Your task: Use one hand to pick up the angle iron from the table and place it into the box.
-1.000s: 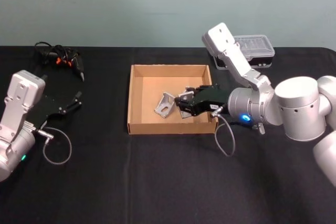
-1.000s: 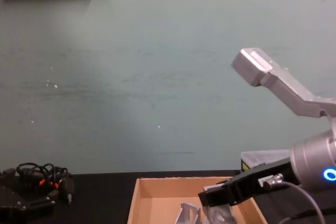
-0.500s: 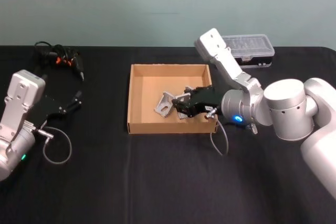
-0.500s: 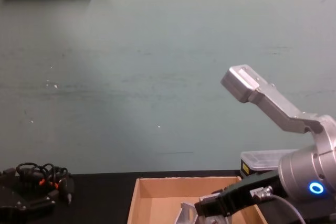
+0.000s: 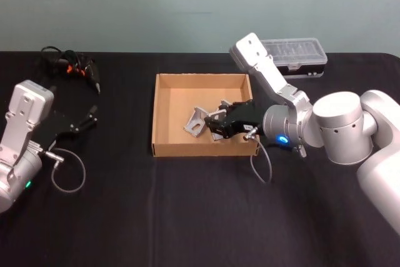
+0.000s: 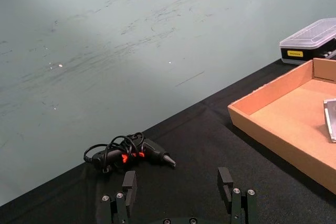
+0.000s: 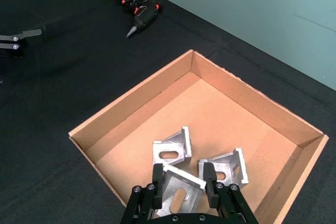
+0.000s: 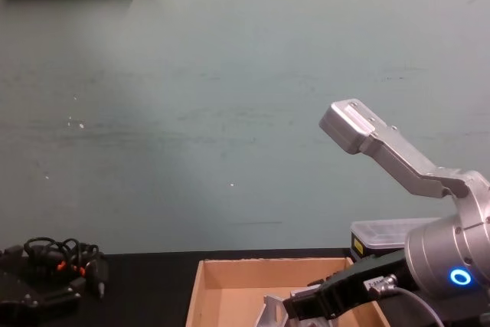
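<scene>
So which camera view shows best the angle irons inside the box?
The right wrist view: it looks down into the box, showing three angle irons, one between the right pincer's fingers. In the head view the pincer covers part of them; the chest view shows only their tops; the left wrist view shows one edge.

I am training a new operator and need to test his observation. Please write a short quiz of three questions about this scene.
1. How many angle irons are in the box?
2. True or false: the right hand is shut on an angle iron.
3. Where is the left hand? A) over the box B) apart from the box, open over the table

Key: 1. three; 2. true; 3. B
</scene>
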